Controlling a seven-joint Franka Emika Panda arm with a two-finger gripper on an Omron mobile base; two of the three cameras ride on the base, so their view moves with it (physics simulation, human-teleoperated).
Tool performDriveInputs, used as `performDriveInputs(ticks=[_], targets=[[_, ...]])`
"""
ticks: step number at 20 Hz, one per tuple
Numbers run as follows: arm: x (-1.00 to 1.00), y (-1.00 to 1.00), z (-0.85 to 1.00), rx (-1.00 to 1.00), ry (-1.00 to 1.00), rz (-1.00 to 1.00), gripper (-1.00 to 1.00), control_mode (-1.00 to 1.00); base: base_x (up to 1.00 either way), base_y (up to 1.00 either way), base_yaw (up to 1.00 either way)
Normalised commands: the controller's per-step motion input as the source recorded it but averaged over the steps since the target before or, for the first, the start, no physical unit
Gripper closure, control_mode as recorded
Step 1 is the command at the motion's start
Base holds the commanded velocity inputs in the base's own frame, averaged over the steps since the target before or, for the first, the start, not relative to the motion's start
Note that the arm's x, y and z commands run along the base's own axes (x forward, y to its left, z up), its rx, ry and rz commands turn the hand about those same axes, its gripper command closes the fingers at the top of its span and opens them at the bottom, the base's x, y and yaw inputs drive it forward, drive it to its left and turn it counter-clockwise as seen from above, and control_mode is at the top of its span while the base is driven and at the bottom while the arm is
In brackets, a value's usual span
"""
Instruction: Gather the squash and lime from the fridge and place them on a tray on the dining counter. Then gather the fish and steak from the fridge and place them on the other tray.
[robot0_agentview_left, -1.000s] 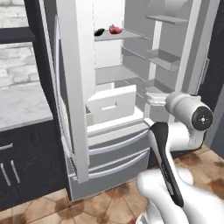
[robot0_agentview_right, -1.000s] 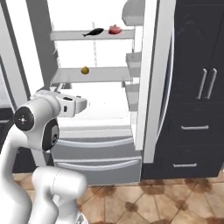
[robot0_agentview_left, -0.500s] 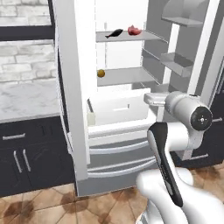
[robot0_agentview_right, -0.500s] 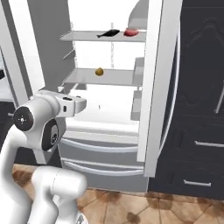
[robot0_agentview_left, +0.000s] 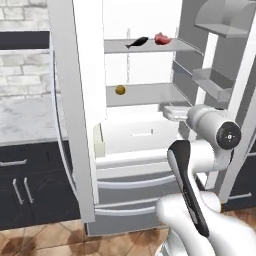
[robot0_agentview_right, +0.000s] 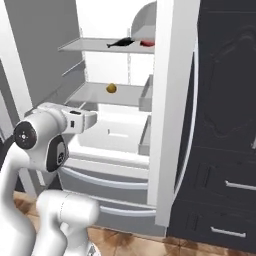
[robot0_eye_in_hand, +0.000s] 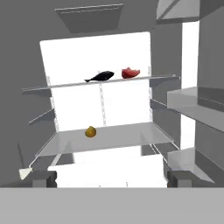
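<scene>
The fridge (robot0_agentview_left: 80, 115) stands with its doors swung wide, and the arm is pointed straight into it. The gripper (robot0_eye_in_hand: 111, 178) sits low in front of the shelves with its fingers (robot0_eye_in_hand: 43, 178) spread as far apart as they go and nothing between them.

On the middle shelf (robot0_eye_in_hand: 127, 136) a small yellowish lump, the squash (robot0_eye_in_hand: 90, 131), rests alone toward the left side. Up on the top shelf (robot0_agentview_left: 165, 46) lie the fish (robot0_eye_in_hand: 101, 76), which looks dark from here, and just beside it on the right the red steak (robot0_eye_in_hand: 130, 72). The two sit close together but apart. The same three show from the base views too: squash (robot0_agentview_left: 120, 90), fish (robot0_agentview_left: 136, 42) and steak (robot0_agentview_left: 161, 38) from the left, and the same from the right.

I can't spot a green lime anywhere on the shelves I can see, so I can't say where it is. It may be out of the fridge already or tucked out of sight. The trays and the dining worktop aren't in front of me either.

By my reckoning the job is in its early part: squash, fish and steak are all in the fridge yet, none of them carried off. The squash looks like the nearest thing for the hand to go for, being lower and closest to the line of the fingers.
</scene>
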Motion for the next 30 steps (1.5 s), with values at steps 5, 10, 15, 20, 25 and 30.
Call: performDriveInputs(ticks=[5, 10, 15, 20, 25, 30], targets=[[0.00, 0.00, 0.00, 0.00, 0.00, 0.00, -1.00, 1.00, 0.61, -0.15, 0.05], [0.00, 0.00, 0.00, 0.00, 0.00, 0.00, -1.00, 1.00, 0.52, -0.29, 0.08], [0.00, 0.00, 0.00, 0.00, 0.00, 0.00, -1.00, 1.00, 0.56, -0.22, 0.06], [0.00, 0.00, 0.00, 0.00, 0.00, 0.00, -1.00, 1.00, 0.54, -0.19, 0.05], [0.00, 0.00, 0.00, 0.00, 0.00, 0.00, -1.00, 1.00, 0.45, -0.10, 0.03], [0.00, 0.00, 0.00, 0.00, 0.00, 0.00, -1.00, 1.00, 0.08, 0.00, 0.00]])
